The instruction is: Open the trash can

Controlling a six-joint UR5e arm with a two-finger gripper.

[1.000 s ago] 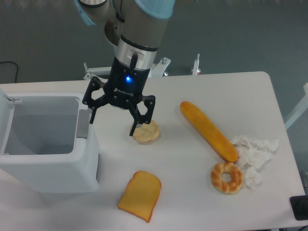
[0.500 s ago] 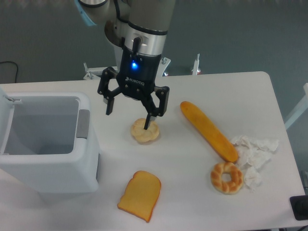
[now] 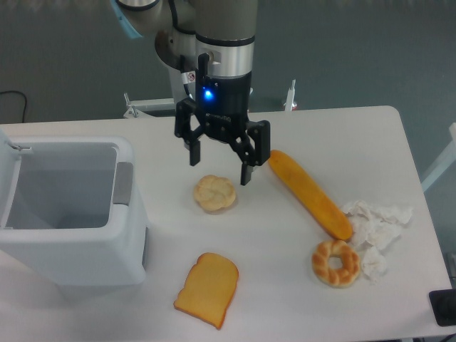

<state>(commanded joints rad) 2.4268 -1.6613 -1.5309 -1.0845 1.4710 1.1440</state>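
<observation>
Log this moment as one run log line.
trash can: lid open | gripper: open, empty, above bread roll | task: bread still on the table

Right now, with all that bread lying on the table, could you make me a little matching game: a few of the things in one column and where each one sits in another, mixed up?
Things:
1. trash can
2. long baguette
3. toast slice
4. ring-shaped bread

Places:
A. near edge of the table, middle
B. left end of the table, lid open
C. beside the crumpled tissue, right side
D. lying diagonally, just right of the open gripper

Pairs: 1-B, 2-D, 3-A, 4-C
</observation>
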